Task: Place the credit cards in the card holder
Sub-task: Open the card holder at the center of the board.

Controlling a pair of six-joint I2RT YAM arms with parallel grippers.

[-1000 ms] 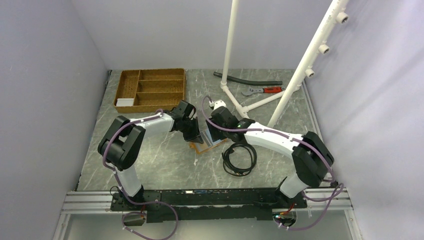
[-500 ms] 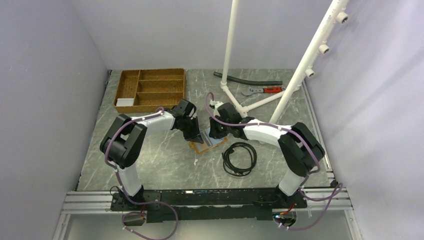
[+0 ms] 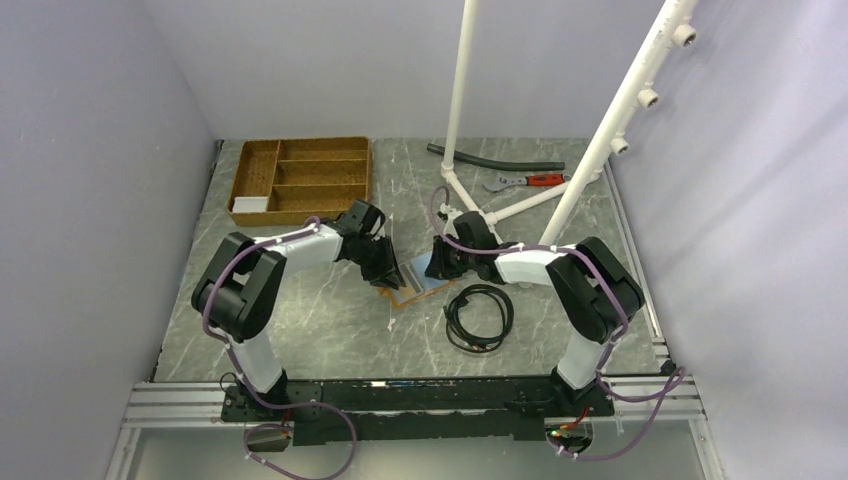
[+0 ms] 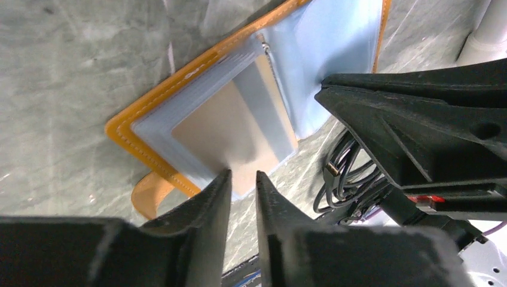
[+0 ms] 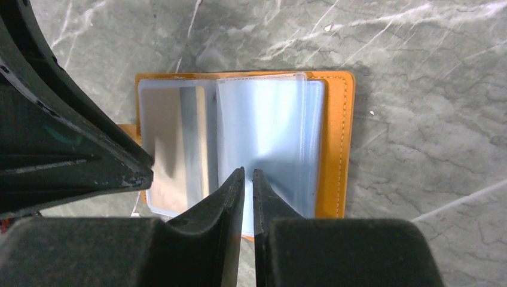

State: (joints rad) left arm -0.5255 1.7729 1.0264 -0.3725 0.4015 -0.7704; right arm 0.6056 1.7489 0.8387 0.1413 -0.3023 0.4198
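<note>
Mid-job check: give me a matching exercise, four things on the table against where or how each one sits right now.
Things:
1 card holder
2 credit card
3 black cable
4 wooden tray

Places or states:
A far left corner
B coiled beside the card holder
C lying open, mid-table
D partly slid into a pocket

Pairs: 1-C, 2-D, 3-B, 4-A

Place: robot lab, a boxed-in test cell.
Walls: plain lilac panels (image 3: 100, 150) closing off three sides of the table (image 3: 330, 320).
Near edge: metal rail (image 3: 170, 402) with two arms (image 3: 300, 245) bolted on, wires looping.
Far right: white pipe frame (image 3: 620, 120) rising.
Props: tray (image 3: 300, 180) in the far left corner, hose (image 3: 495, 159), wrench (image 3: 545, 180), coiled cable (image 3: 478, 343), an odd test mix.
</note>
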